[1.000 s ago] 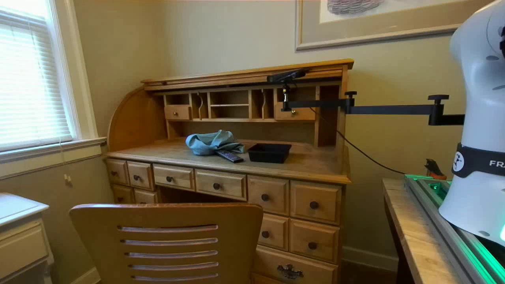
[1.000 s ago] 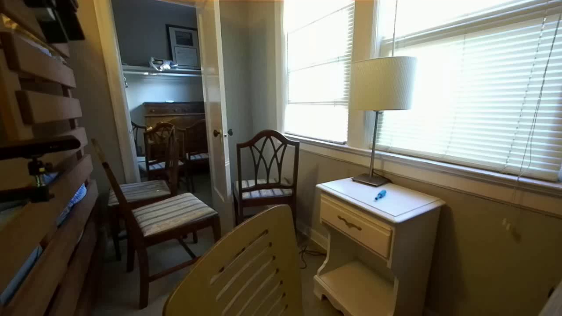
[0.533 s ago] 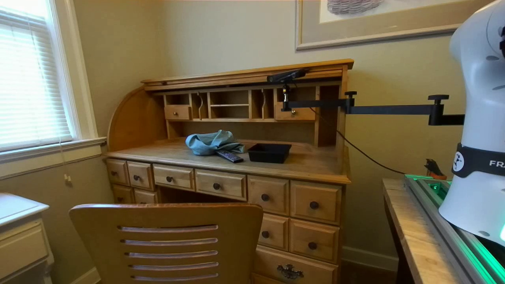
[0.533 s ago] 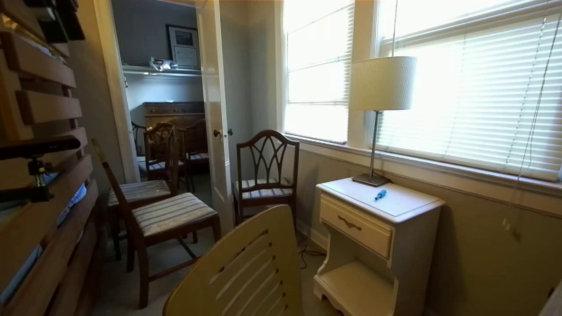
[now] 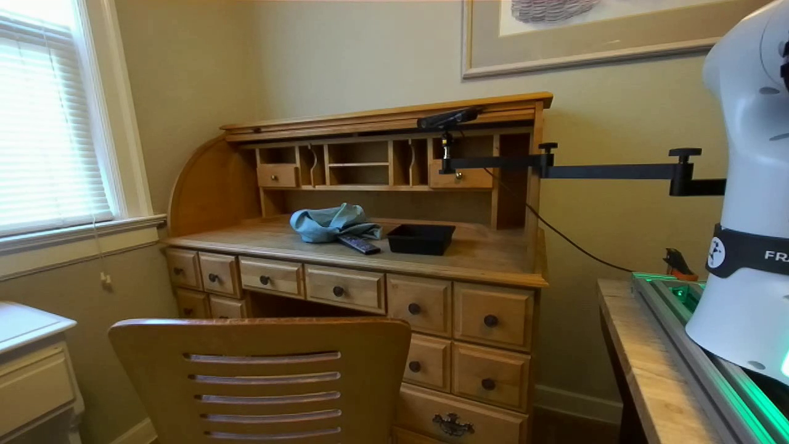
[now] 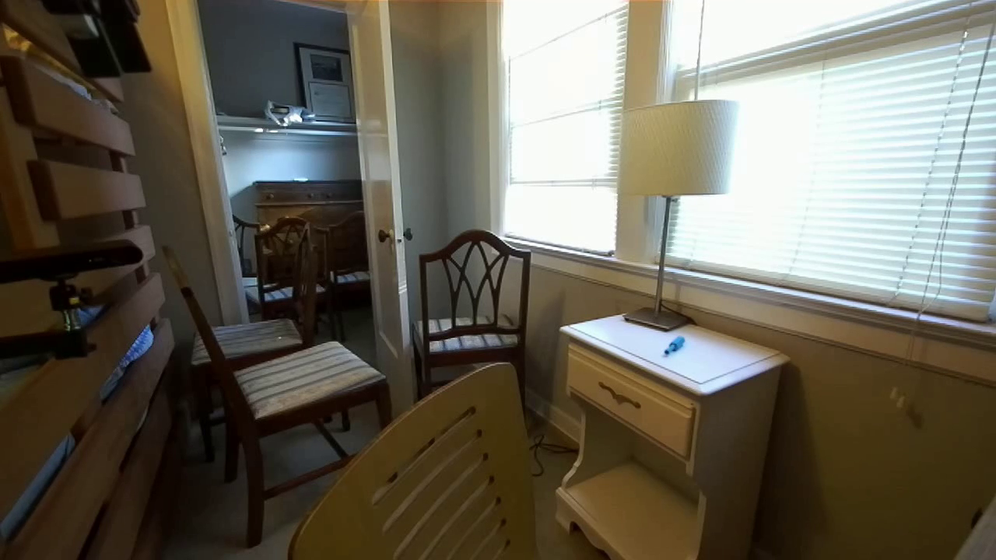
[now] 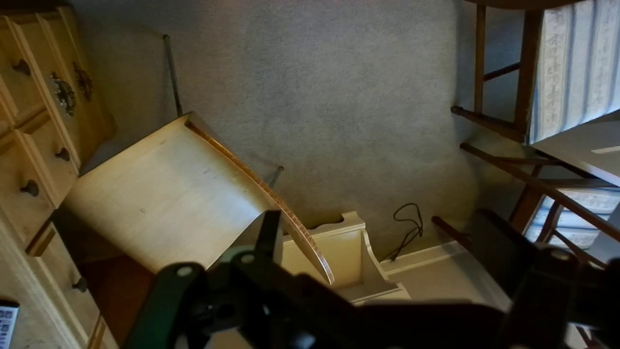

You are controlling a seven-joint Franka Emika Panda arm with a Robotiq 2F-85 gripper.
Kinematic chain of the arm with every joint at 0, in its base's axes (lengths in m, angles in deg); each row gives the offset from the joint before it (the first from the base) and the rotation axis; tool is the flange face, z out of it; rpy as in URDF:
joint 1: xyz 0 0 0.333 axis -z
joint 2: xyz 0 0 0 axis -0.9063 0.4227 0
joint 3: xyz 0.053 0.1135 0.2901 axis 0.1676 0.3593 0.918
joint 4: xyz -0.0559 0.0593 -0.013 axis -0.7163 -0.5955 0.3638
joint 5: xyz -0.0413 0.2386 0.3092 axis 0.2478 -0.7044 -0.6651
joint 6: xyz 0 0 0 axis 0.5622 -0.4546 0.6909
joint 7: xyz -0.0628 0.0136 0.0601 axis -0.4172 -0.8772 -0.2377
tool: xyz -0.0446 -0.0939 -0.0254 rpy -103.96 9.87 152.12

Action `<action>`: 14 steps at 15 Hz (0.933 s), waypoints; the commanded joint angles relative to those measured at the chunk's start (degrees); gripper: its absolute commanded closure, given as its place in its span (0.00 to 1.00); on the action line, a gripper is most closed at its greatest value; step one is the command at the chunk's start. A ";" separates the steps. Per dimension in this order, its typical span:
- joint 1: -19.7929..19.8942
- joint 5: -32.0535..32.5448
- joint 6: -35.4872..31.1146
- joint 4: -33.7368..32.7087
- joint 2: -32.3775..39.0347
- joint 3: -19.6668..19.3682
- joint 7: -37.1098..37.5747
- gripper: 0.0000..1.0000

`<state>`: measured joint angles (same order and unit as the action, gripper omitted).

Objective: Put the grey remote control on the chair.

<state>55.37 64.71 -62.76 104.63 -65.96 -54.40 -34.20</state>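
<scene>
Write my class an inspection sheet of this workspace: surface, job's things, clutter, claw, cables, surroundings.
Surface: wooden roll-top desk, standing open.
Job's things: remote control lies on the desk, not on the slatted chair in front of it.
Clutter: crumpled blue cloth at one end of the remote, contact unclear; black tray beside the remote.
Claw: open, nothing gripped.
Cables: black cable running down toward the wooden bench; loose cord on the floor beside a white nightstand.
Surroundings: that nightstand bears a lamp and small blue object; striped-seat chairs, window blinds.

The white arm [image 5: 758, 185] wears a black lettered band [image 5: 752, 256], the dark hand [image 7: 382, 240] round pale screws [image 7: 184, 271].
</scene>
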 commanded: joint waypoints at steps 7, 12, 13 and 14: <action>6.76 3.78 -8.03 -0.10 3.21 0.51 1.58 0.00; 10.10 5.40 -13.30 0.45 6.12 -1.47 1.25 0.00; 10.50 5.51 -14.16 0.56 6.77 -1.96 1.09 0.00; 10.85 5.52 -15.05 0.77 7.28 -2.62 0.76 0.00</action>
<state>65.48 68.80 -74.96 104.73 -59.98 -55.78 -34.16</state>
